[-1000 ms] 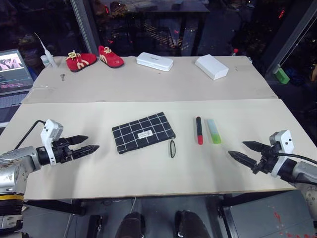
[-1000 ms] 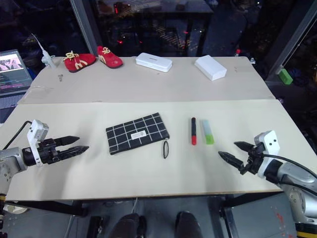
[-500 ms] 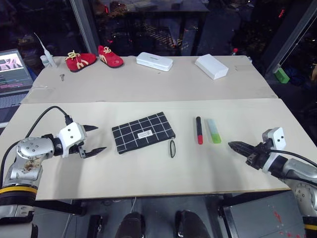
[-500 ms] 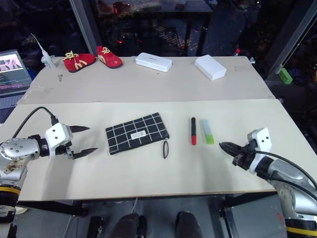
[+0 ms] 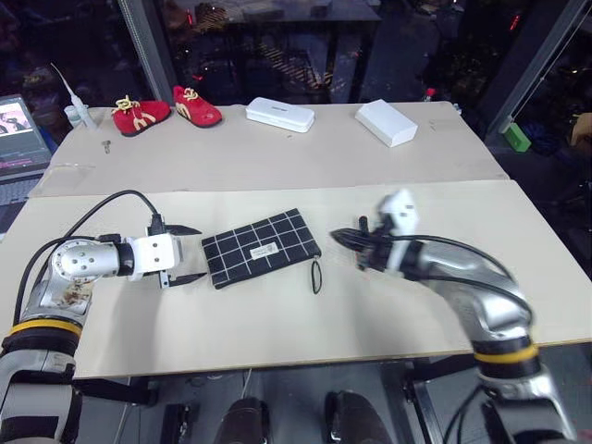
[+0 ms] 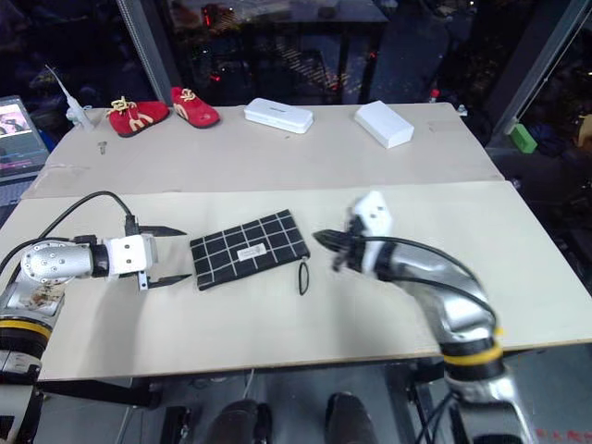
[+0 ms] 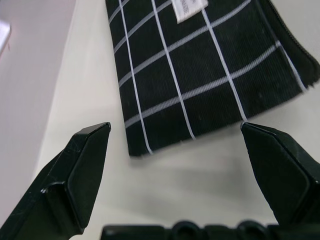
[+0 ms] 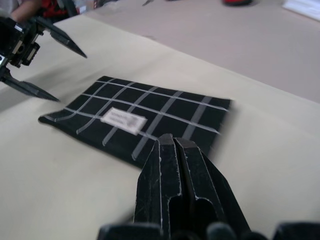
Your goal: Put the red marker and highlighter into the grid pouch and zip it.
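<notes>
The grid pouch (image 5: 262, 248) lies flat on the near table, black with white lines, a white label and a loop zip pull (image 5: 315, 276) at its right end. My left gripper (image 5: 196, 252) is open just left of it, one finger on the far side and one on the near side, and the pouch's far left corner (image 7: 145, 140) lies between the fingertips without touching them. My right gripper (image 5: 335, 236) is shut on nothing, with its tip hovering just past the pouch's right end (image 8: 200, 117). My right arm hides the red marker and the highlighter.
On the far table stand a pair of red shoes (image 5: 166, 109) and two white boxes (image 5: 279, 114) (image 5: 387, 122). A laptop (image 5: 18, 125) sits at the far left. A seam separates the two tables.
My right gripper has shut and swung far left, over the marker and highlighter, to the pouch's right end. My left gripper has rolled its fingers level and edged towards the pouch.
</notes>
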